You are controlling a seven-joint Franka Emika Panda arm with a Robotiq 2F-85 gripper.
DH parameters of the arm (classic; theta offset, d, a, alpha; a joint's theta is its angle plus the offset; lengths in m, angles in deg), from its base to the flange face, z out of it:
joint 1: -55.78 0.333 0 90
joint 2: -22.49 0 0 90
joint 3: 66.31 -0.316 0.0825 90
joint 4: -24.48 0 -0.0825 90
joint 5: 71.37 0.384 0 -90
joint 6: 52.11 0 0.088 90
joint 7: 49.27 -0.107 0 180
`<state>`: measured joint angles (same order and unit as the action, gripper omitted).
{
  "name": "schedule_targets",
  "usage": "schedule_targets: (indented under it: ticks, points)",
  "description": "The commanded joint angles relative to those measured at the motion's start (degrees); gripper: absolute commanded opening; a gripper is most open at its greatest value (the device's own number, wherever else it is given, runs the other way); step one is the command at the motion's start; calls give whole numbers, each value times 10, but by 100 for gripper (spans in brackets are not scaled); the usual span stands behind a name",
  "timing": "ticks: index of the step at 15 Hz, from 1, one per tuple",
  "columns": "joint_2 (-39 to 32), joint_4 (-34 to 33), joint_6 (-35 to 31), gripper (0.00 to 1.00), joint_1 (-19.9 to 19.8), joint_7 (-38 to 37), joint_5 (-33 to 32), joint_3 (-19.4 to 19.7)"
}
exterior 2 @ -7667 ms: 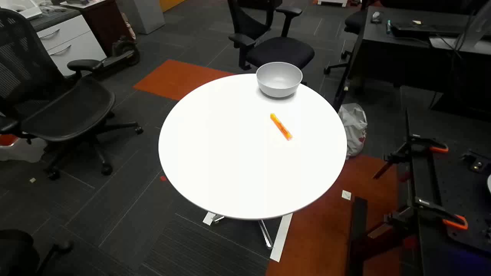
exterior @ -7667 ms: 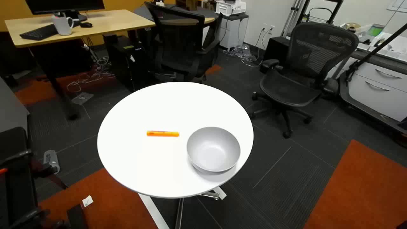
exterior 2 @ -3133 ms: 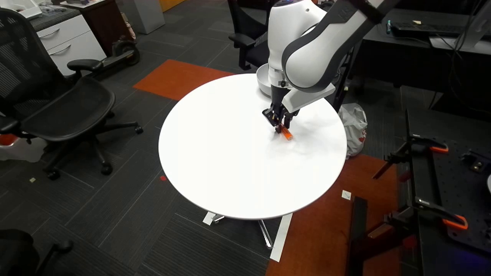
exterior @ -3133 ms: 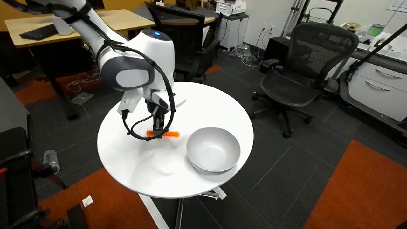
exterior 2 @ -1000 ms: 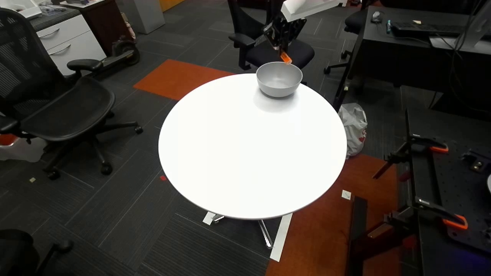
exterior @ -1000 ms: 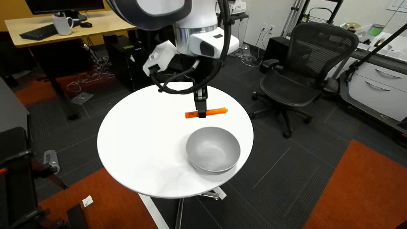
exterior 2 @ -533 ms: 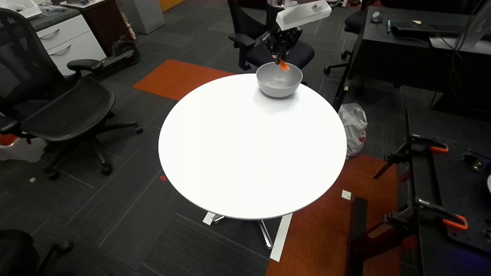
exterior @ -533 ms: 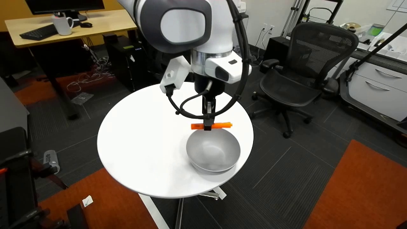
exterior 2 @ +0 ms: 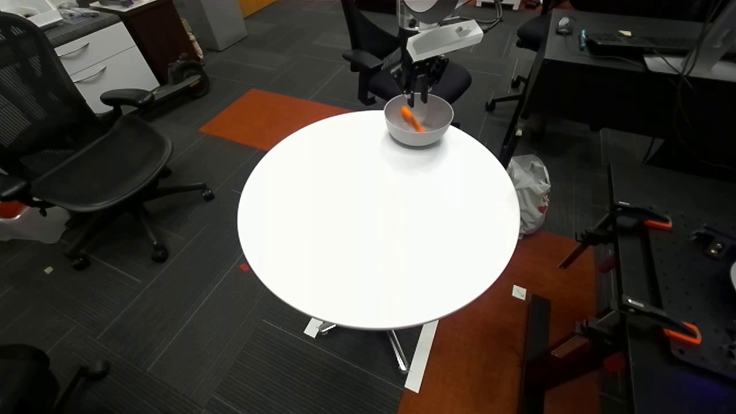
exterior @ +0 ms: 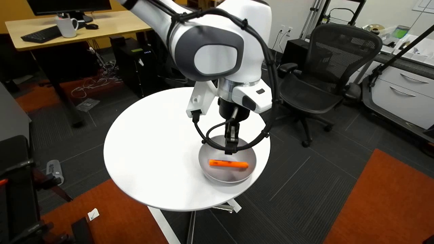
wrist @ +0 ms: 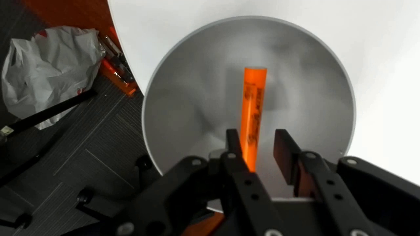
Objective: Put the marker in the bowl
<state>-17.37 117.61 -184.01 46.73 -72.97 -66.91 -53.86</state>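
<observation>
Fingers [wrist: 284, 154] parted, marker [wrist: 253, 108] beneath — inside bowl [wrist: 183, 114]

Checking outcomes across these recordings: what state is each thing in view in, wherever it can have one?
Round, shiny silver-grey bowl: upright
Black robot fingers: open, over the bowl, holding nothing
Thin orange stick-shaped marker: in the bowl, out of the fingers' hold; capped or not, cannot tell
White handled mug: upright
White drawers with silvery handles: shut
Flat black monitor: screen dark where it shows
White plastic bag: crumpled
</observation>
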Motion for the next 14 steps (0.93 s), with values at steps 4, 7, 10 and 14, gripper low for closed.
schedule_targets:
  ticks: [4, 7, 10, 14]
  points:
    - [-29, -54, 41, 90, -11, 4, 23, -10]
    - [-33, -55, 38, 100, -12, 5, 31, -11]
    - [-36, -55, 40, 100, -13, 7, 35, -12]
    - [-34, -40, 20, 100, -3, 1, 21, -2]
